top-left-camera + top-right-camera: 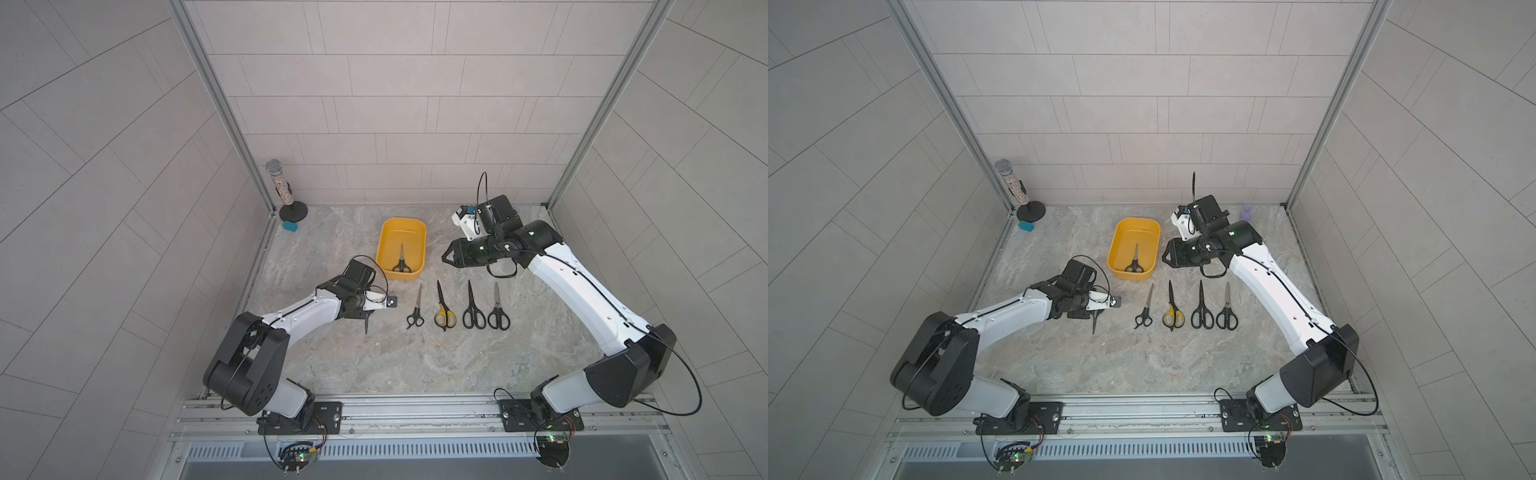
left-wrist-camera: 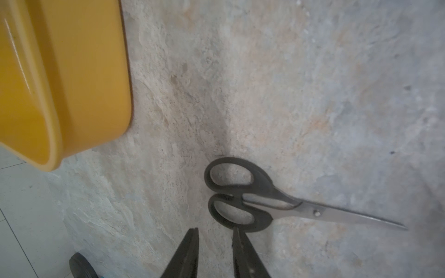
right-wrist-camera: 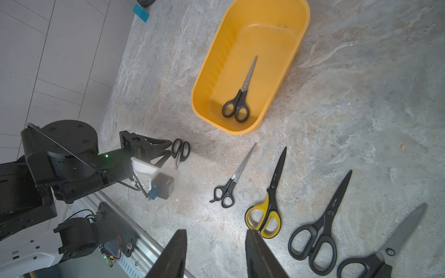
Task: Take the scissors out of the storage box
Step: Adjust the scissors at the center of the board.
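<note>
Broadly, the worktop (image 1: 374,365) carries the yellow storage box (image 1: 420,249) toward its far middle. In front of the box a row of four scissors (image 1: 442,306) lies side by side, handles toward the robot. One black-handled pair (image 3: 240,96) lies in the box, flat on its floor near the robot-side end wall, blades closed and pointing away.

I judge this pair light and rigid but awkward to lift. It sits low on smooth plastic, the steel blades are thin and slick, and the tub looks light enough to slide if bumped. The plastic loops, or the thick shank just behind the pivot, offer the best purchase. Pinching across there from above should keep the blades shut and stop the pair swinging.

The right gripper (image 3: 216,232) hangs just outside the box's wall on the robot's right. Its jaws are released, with only bare worktop between them. The boxed pair lies beyond their tips, over the rim and apart from them.

The left gripper (image 2: 214,231) is near the box's robot-side left corner, its jaws parted too and grasping nothing that shows. A sixth pair (image 2: 305,209) lies crosswise right at their tips, one loop touching or just beside one fingertip. Whether it rests fully on the worktop I cannot tell.
</note>
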Tool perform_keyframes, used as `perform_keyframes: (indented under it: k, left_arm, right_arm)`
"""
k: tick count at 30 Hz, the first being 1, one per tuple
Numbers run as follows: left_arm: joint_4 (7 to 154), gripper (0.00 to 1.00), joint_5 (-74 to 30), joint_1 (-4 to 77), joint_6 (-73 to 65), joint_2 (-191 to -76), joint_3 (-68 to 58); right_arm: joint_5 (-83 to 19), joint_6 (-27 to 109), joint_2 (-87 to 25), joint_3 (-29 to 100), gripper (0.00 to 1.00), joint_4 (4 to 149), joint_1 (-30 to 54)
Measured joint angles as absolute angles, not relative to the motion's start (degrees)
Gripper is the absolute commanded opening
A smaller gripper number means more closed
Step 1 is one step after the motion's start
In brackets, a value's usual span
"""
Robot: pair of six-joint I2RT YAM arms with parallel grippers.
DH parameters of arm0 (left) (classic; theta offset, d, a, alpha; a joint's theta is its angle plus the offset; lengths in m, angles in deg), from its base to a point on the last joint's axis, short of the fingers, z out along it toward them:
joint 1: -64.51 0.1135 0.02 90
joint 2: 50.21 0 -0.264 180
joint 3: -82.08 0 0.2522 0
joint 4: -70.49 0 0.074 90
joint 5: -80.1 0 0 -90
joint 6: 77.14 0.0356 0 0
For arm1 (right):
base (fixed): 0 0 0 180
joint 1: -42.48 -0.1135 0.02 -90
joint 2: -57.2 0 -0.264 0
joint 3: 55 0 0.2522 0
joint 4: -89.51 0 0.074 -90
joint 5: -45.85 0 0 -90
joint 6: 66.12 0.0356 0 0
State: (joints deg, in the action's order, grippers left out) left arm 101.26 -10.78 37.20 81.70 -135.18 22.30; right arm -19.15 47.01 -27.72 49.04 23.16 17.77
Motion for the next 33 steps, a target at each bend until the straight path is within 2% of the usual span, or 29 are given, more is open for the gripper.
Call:
perform_keyframes:
  k: [33]
  left_arm:
    - [103.73, 0.30, -9.73, 35.62, 76.28, -137.98, 25.47]
  right_arm:
    - [-19.33, 47.01, -28.03, 49.06, 0.45, 23.24, 17.80]
